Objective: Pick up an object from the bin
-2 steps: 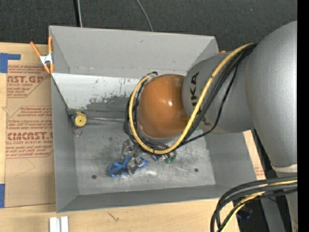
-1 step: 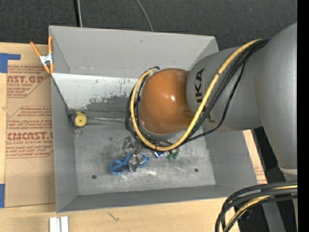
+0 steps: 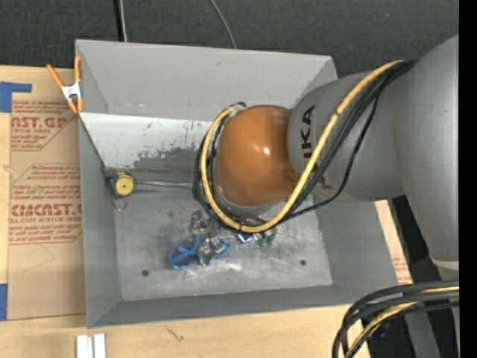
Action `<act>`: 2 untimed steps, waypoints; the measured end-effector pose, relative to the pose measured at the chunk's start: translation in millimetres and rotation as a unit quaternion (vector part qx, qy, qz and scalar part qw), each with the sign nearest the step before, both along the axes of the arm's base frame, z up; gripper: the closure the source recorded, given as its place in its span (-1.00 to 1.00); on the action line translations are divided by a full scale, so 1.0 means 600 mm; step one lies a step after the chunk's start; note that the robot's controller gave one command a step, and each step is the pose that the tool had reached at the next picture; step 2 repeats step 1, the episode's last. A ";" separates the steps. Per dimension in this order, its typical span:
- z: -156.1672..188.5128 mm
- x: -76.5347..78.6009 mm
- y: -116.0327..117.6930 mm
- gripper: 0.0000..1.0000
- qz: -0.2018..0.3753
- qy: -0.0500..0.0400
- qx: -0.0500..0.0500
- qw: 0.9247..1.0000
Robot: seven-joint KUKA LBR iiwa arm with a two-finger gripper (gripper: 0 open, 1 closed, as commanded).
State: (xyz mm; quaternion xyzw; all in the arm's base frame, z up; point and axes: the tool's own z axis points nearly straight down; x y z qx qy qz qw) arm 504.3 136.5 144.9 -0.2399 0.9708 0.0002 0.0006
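Camera view: the pincer [image 3: 209, 237] hangs over a blue thing [image 3: 182, 256], perhaps a clip, on the bin [image 3: 100, 237] floor. Whether the pincer is wide or narrow cannot be told. It should centre over the thing before closing.

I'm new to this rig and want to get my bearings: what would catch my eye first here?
The big grey robot arm with its glossy orange wrist cover dominates, coming in from the right over the grey metal bin. Below the cover, the gripper sits low over the bin floor beside a small blue looped thing near the front middle. A small yellow round thing lies alone by the left wall.
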 end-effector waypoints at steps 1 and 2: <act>0.091 0.002 0.002 1.00 0.000 -0.003 0.001 1.000; 0.091 0.002 0.002 1.00 0.000 -0.003 0.001 1.000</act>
